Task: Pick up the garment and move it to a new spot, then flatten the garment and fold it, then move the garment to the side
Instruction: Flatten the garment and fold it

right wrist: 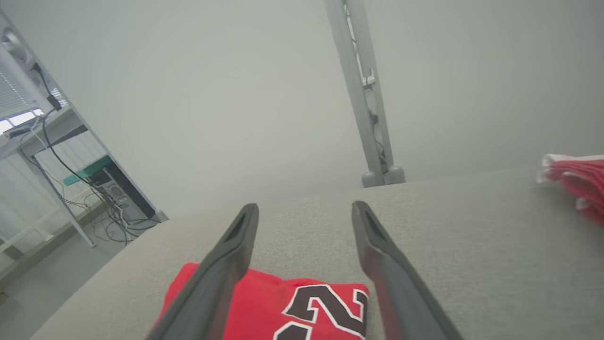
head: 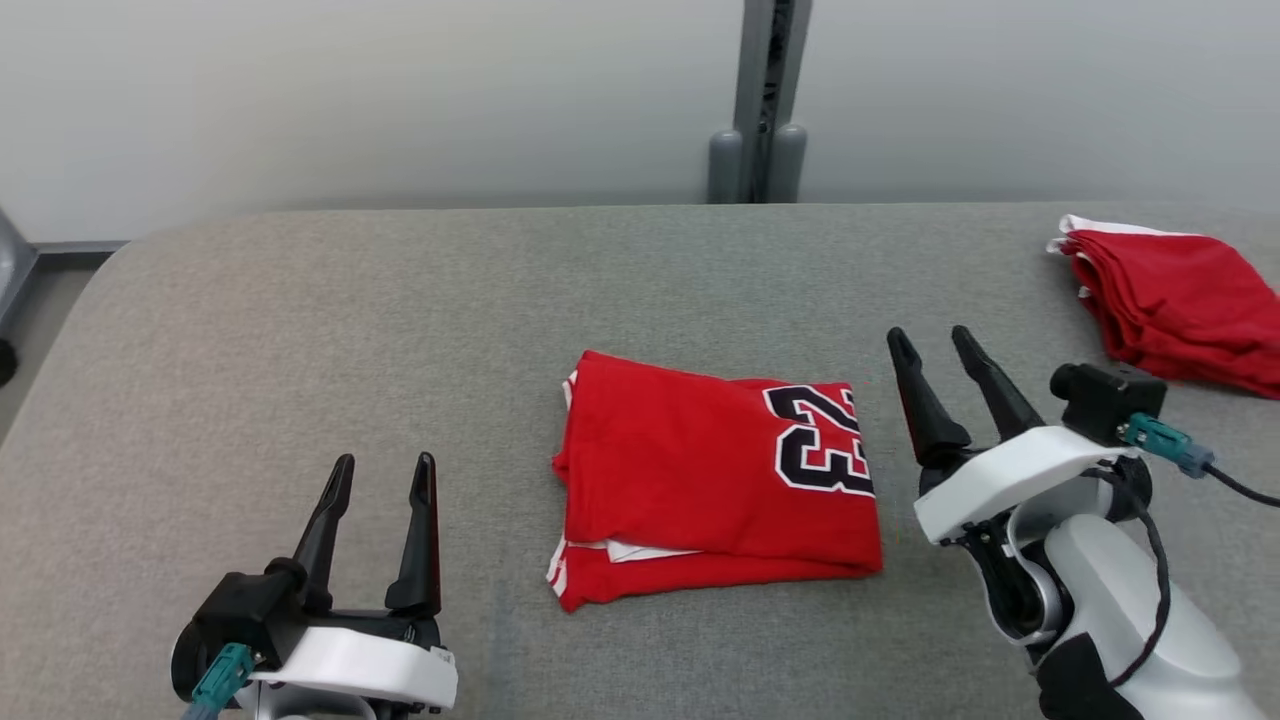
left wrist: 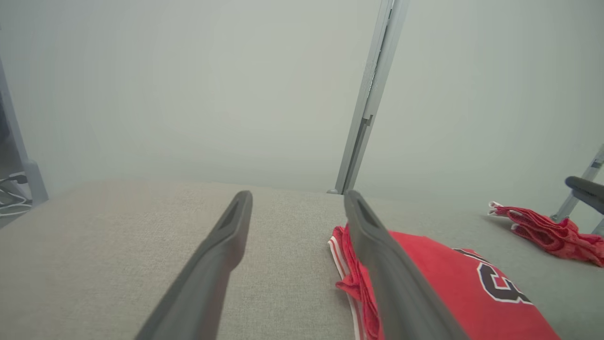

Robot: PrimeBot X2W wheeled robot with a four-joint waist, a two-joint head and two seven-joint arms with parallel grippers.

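Garment [head: 715,480] folded between left pincer [head: 386,460] and right pincer [head: 930,334], both spread apart, touching nothing

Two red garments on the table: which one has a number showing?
The folded jersey in the middle, with a black 23 on top. The red stack at the far right shows only plain red cloth with white trim.

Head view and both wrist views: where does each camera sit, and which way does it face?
Head view: from the head, down at the grey table and folded red jersey; left hand and right hand show, open.
Left wrist view: low by the jersey's left edge, along its fingers toward the wall.
Right wrist view: low by the jersey's numbered end, along its fingers, same wall.
All share the jersey and red pile.
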